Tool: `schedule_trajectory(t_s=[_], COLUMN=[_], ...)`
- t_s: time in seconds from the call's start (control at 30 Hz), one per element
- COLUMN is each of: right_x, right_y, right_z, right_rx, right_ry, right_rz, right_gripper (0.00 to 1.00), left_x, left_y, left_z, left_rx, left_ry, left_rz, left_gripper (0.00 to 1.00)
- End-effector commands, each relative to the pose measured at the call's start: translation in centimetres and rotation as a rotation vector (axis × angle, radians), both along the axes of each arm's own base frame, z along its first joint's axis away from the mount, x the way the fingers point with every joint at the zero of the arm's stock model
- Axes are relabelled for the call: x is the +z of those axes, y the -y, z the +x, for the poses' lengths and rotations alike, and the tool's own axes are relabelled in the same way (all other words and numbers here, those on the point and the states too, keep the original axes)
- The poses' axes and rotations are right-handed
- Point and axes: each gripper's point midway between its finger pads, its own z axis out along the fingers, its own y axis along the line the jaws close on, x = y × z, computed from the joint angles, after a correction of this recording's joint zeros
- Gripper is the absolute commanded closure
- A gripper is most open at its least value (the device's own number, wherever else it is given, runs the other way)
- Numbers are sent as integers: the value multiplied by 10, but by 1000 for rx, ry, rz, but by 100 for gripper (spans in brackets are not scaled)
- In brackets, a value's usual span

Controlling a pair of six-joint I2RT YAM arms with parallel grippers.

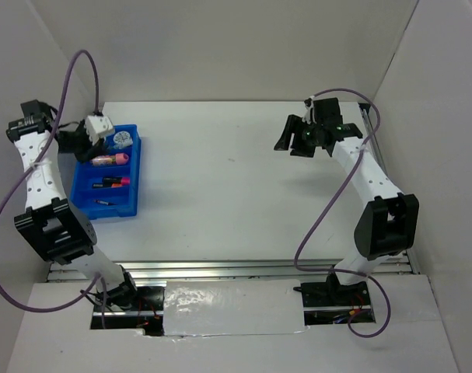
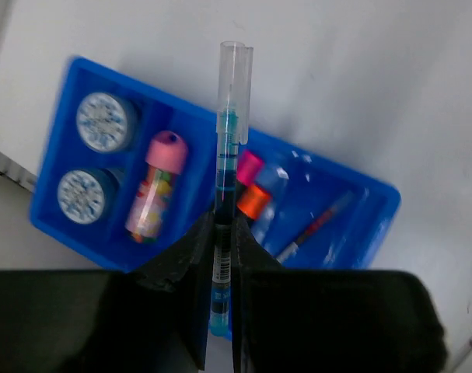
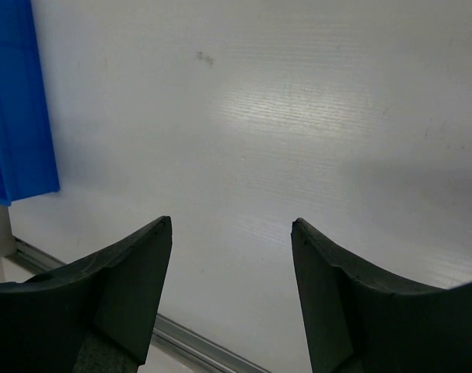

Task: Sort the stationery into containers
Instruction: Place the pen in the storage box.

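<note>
The blue tray (image 1: 136,175) stands at the table's left edge, and my left gripper (image 1: 82,144) hovers above it. In the left wrist view that gripper (image 2: 224,227) is shut on a thin blue pen (image 2: 229,132) with a clear cap, held over the tray (image 2: 58,159). Two tape rolls (image 2: 105,122) share one compartment, and a pink-capped tube of small coloured pieces lies beside them. Pink- and orange-capped highlighters (image 2: 254,199) lie under the pen, and a red pen (image 2: 317,225) is in the end compartment. My right gripper (image 1: 294,140) (image 3: 232,225) is open over bare table at the far right, holding nothing.
Cardboard walls (image 1: 220,47) close in the back and both sides of the table. A metal rail (image 1: 220,269) runs along the near edge and shows again in the right wrist view as a rail (image 3: 197,347). One corner of the blue tray (image 3: 18,116) shows there too.
</note>
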Motion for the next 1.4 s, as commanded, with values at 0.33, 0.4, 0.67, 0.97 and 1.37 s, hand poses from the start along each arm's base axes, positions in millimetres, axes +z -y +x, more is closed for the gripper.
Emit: schedule_trajectory(t_s=[0.33, 0.4, 0.67, 0.97, 1.37], right_x=[7, 6, 5, 2, 0], right_y=[-14, -17, -20, -21, -19], right_z=[0, 0, -1, 0, -1], right_rx=[48, 56, 63, 60, 60], right_ry=[41, 39, 38, 34, 33], right_rz=[-21, -20, -31, -34, -43], right_gripper=[31, 31, 31, 31, 31], left_x=[-81, -88, -98, -122, -142], left_y=[-21, -19, -35, -52, -37], left_z=[-105, -105, -89, -84, -65], left_rx=[-353, -388, -400, -385, -362], left_ry=[-124, -127, -167, -218, -223], left_rz=[292, 293, 331, 367, 366], left_gripper=[100, 100, 100, 100, 83])
